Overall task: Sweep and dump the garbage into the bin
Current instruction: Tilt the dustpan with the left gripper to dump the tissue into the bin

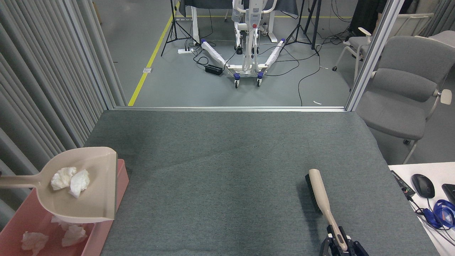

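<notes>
Bright, even overhead light, sharp focus throughout, soft shadow beside the brush (pixel 317 192).

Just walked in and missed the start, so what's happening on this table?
A humanoid robot is clearing paper rubbish. A beige dustpan carrying two tissue wads hangs over the pink bin at the table's left edge; its handle runs out of view, so the left gripper is unseen. The load is not yet tipped out, though other wads lie in the bin. The right gripper holds the brush by its handle, bristles near the grey table.
</notes>
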{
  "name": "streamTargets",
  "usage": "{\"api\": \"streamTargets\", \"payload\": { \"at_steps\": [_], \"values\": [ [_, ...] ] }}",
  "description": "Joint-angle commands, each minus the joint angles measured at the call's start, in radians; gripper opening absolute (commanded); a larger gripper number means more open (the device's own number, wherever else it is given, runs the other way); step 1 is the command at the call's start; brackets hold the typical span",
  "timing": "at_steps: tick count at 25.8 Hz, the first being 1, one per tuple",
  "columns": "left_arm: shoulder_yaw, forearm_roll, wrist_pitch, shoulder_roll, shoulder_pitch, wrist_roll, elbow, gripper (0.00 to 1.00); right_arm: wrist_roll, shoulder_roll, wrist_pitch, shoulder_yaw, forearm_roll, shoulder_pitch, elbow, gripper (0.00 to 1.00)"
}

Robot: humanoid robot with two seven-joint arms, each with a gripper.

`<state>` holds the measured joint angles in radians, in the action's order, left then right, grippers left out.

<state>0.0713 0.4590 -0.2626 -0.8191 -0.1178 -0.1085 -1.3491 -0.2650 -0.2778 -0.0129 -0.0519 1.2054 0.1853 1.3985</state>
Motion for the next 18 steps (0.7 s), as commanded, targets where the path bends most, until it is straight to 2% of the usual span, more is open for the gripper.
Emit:
{"api": "streamTargets", "payload": {
  "at_steps": [1, 4, 6, 10, 12, 13, 17, 18],
  "values": [
    [0.071, 0.003, -0.017, -0.020, -0.025, 0.003, 0.047, 0.00, -0.002, 0.005, 0.013, -0.002, -0.001, -0.001, -0.001, 0.18],
    [0.090, -0.014, -0.050, -0.021, -0.043, 0.003, 0.107, 0.00, -0.013, 0.005, 0.014, -0.003, 0.000, -0.001, -0.001, 0.18],
    [0.096, -0.069, -0.058, -0.038, -0.053, -0.002, 0.122, 0.00, -0.014, 0.005, 0.014, -0.003, 0.000, -0.001, -0.001, 0.20],
    [0.142, -0.373, -0.021, -0.052, -0.056, -0.023, 0.131, 0.00, -0.014, 0.005, 0.014, -0.006, 0.000, 0.002, 0.000, 0.22],
    [0.171, -0.450, -0.021, -0.052, -0.059, -0.045, 0.119, 0.00, -0.016, 0.005, 0.014, -0.005, 0.000, 0.002, 0.000, 0.24],
    [0.183, -0.468, -0.021, -0.052, -0.059, -0.057, 0.111, 0.00, -0.016, 0.005, 0.014, -0.005, 0.000, 0.003, 0.000, 0.27],
    [0.202, -0.484, -0.018, -0.054, -0.066, -0.091, 0.094, 0.00, -0.016, 0.006, 0.019, -0.005, 0.000, 0.005, 0.000, 0.55],
    [0.202, -0.479, -0.020, -0.054, -0.066, -0.091, 0.091, 0.00, -0.016, 0.006, 0.025, -0.005, 0.000, 0.006, 0.002, 0.67]
  ]
}}
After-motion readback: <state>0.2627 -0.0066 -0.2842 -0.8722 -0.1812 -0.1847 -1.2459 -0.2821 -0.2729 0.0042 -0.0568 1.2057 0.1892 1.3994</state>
